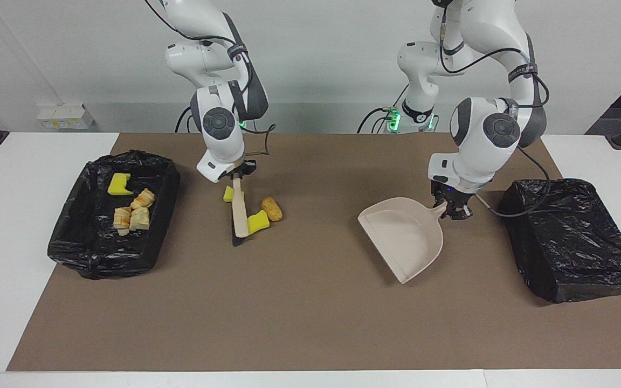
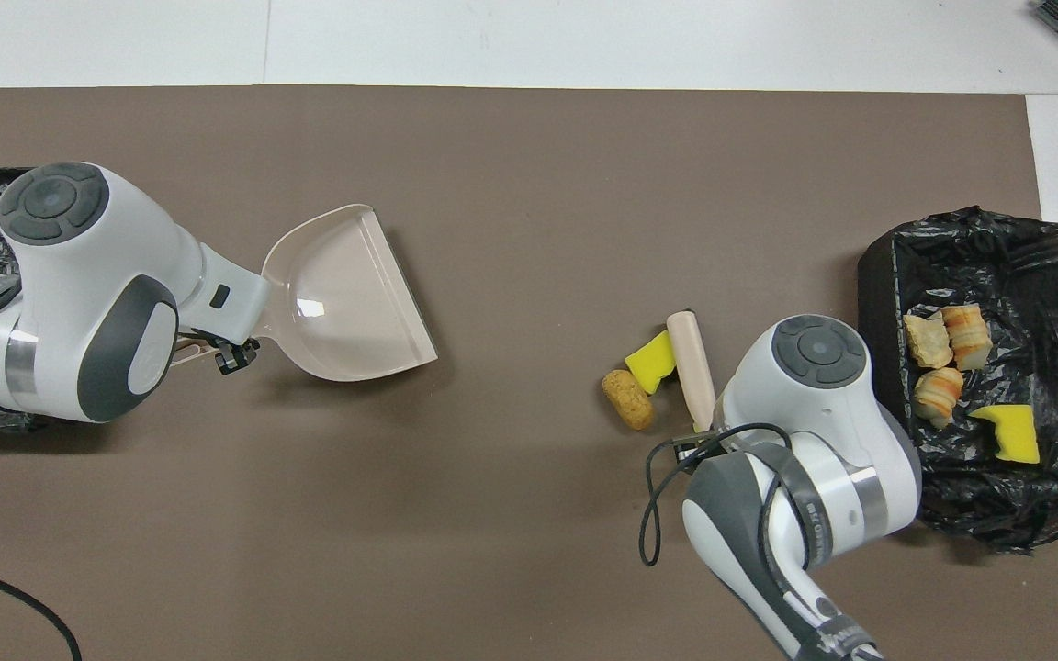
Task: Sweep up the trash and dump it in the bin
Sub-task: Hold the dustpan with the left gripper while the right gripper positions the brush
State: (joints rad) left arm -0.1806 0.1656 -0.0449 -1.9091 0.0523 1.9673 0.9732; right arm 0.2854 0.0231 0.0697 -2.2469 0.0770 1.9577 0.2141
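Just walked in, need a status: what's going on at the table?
Two arms are sweeping up scraps. The right hand is shut on a brush, its bristles down on the mat beside a yellow sponge chunk and a brown nugget; a second yellow chunk lies by the handle. The left hand holds the dustpan by its handle, empty, well short of the scraps. A black-lined bin holds more scraps.

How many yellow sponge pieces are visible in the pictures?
3. One bright yellow sponge chunk lies in the black-lined bin; two lie on the brown mat beside the brush: one touching the brown nugget, one nearer the robots.
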